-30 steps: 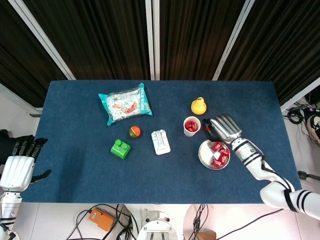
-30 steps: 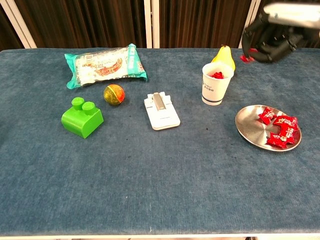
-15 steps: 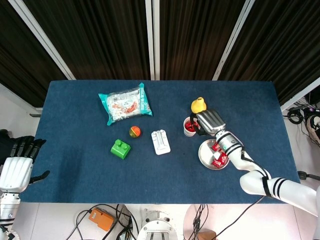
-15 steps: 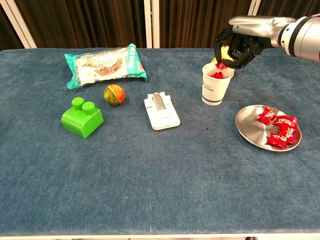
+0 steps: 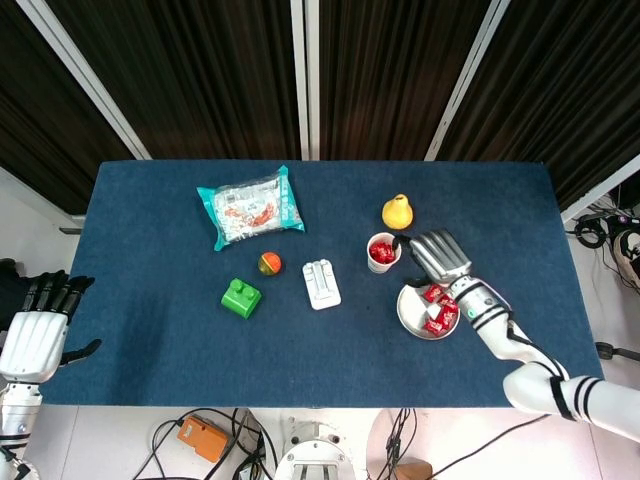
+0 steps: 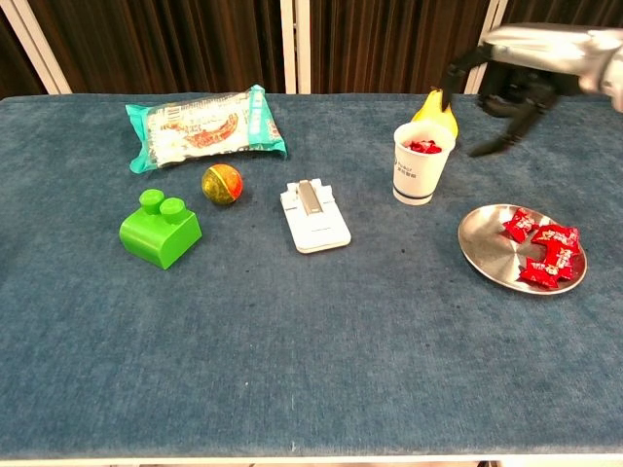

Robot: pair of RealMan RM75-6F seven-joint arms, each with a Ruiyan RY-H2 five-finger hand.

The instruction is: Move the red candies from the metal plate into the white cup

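Observation:
The white cup (image 6: 421, 173) (image 5: 383, 252) stands right of centre with red candies (image 6: 421, 147) showing in its mouth. Several more red candies (image 6: 542, 248) (image 5: 437, 307) lie on the right side of the metal plate (image 6: 492, 243) (image 5: 412, 311), to the cup's front right. My right hand (image 6: 513, 83) (image 5: 434, 255) hovers just right of the cup and above the plate's far edge, fingers spread and empty. My left hand (image 5: 38, 330) hangs open off the table's left edge, seen only in the head view.
A yellow pear (image 6: 436, 107) stands right behind the cup. A white rectangular device (image 6: 314, 215), a small red-green ball (image 6: 222, 183), a green block (image 6: 160, 228) and a teal snack bag (image 6: 203, 127) lie to the left on the blue cloth.
My right hand, which held a candy and hung over the cup half a second ago, has drawn back to the right with its fingers opened and empty. The left hand stays still.

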